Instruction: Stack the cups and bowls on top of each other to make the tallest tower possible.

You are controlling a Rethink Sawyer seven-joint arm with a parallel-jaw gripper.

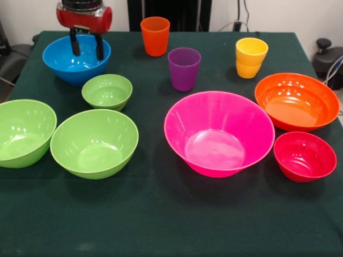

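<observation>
My gripper point(87, 52) hangs open over the blue bowl point(75, 67) at the far left, its two black fingers point(74, 45) dipping inside the bowl's rim with nothing between them. A small lime green bowl point(107, 92) sits just in front of it. Two bigger lime green bowls point(94, 143) point(22, 133) stand at the near left. The large pink bowl point(218, 133) is in the middle, the orange bowl point(296, 100) and small red bowl point(304, 156) at the right. An orange cup point(155, 36), a purple cup point(184, 69) and a yellow cup point(251, 57) stand upright along the back. Nothing is stacked.
Everything rests on a dark green tablecloth point(161, 225). A wide bare strip of cloth runs along the near edge. Dark equipment point(327, 59) sits off the table's right side.
</observation>
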